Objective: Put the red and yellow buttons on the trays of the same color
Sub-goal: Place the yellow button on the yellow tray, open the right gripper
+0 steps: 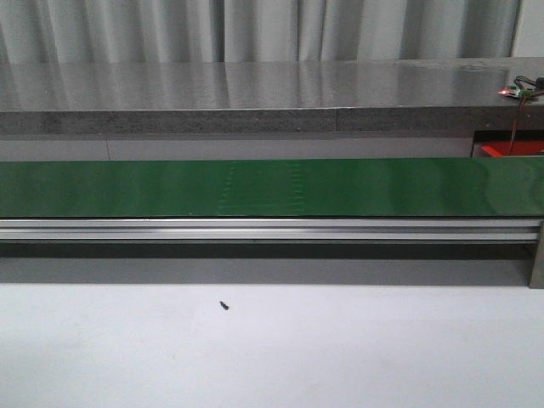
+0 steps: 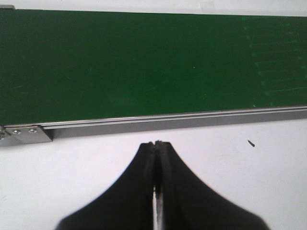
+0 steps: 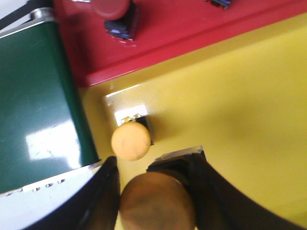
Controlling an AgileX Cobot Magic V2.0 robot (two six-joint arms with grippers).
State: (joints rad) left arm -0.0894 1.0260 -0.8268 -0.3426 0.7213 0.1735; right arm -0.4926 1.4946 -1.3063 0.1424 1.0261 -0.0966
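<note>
Holding a yellow button (image 3: 156,201) between its jaws, our right gripper (image 3: 156,191) hangs over the yellow tray (image 3: 240,96), near the tray's edge by the green belt (image 3: 33,96). Another yellow button (image 3: 130,140) already sits on that tray just beyond the fingers, and a red button (image 3: 112,12) rests on the red tray (image 3: 192,24) past the shared border. We judge the risk to be a release too close to the seated button: the held one could knock it or tip toward the belt edge. Open tray lies away from the belt, toward the tray's middle. Our left gripper (image 2: 157,143) has its jaws pressed together on nothing, over white table (image 2: 264,182) beside the belt rail, where no buttons show
</note>
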